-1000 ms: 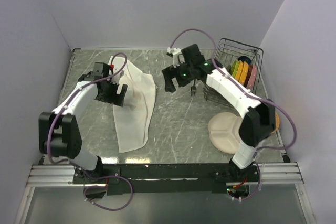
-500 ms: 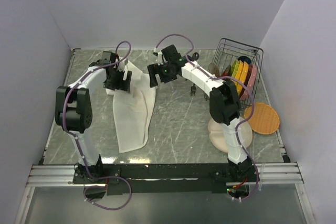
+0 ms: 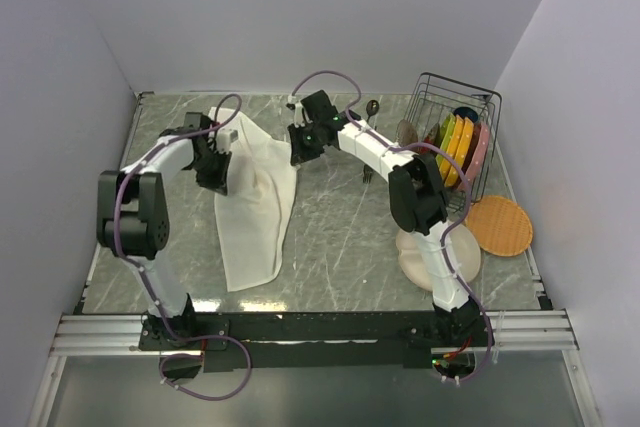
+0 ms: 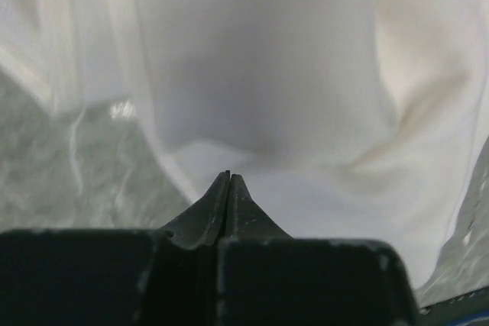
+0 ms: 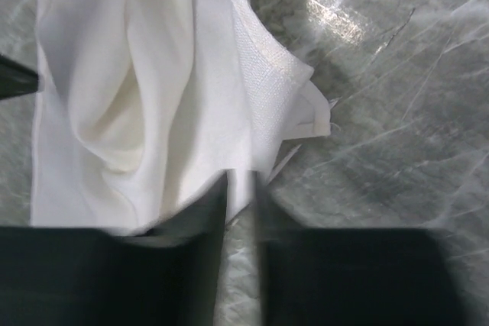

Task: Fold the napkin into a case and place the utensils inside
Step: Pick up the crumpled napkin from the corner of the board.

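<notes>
Napkin [image 3: 255, 217]: cream woven cloth, a rumpled long strip on the grey marbled table [image 3: 350, 227], 9 o'clock of centre. Left gripper [image 3: 218, 175] at the cloth's 10 o'clock edge, fingers clenched tip to tip; pinch itself unclear. Right gripper [image 3: 299, 150] at its 1 o'clock corner, fingers nearly shut above the layered hem.
</notes>
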